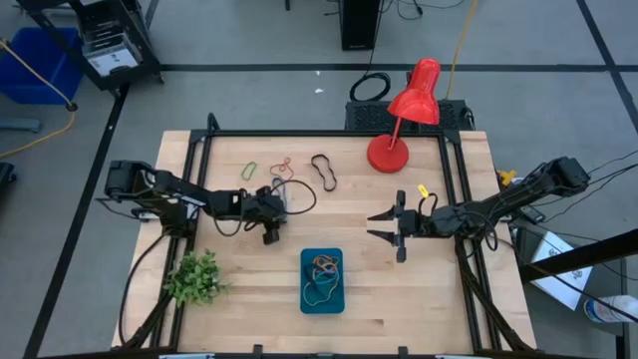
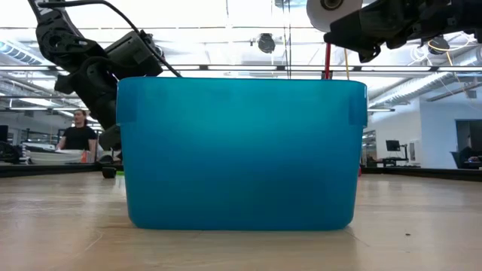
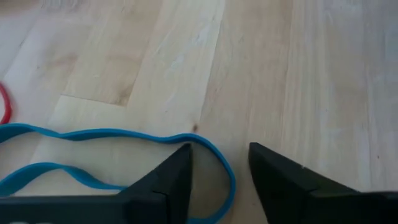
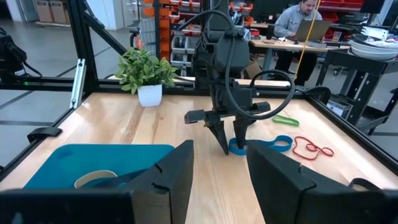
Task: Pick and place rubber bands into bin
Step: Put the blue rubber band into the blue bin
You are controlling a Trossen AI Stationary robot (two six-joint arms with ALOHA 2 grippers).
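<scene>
The table is pale wood in jointed planks, smooth with a faint sheen. The bin at lower centre looks like smooth teal plastic, slightly translucent in the low view. The blue rubber band is matt and rubbery. The left gripper has matt black plastic-looking fingers. The lamp, upper right, is glossy red.

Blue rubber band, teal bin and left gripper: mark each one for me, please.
blue rubber band [image 3: 124, 134]: left wrist view, on the loop's upper strand.
bin [image 1: 305, 300]: high view, on its left rim.
left gripper [image 4: 229, 142]: right wrist view, midway between its fingertips, straddling the band's end.
</scene>
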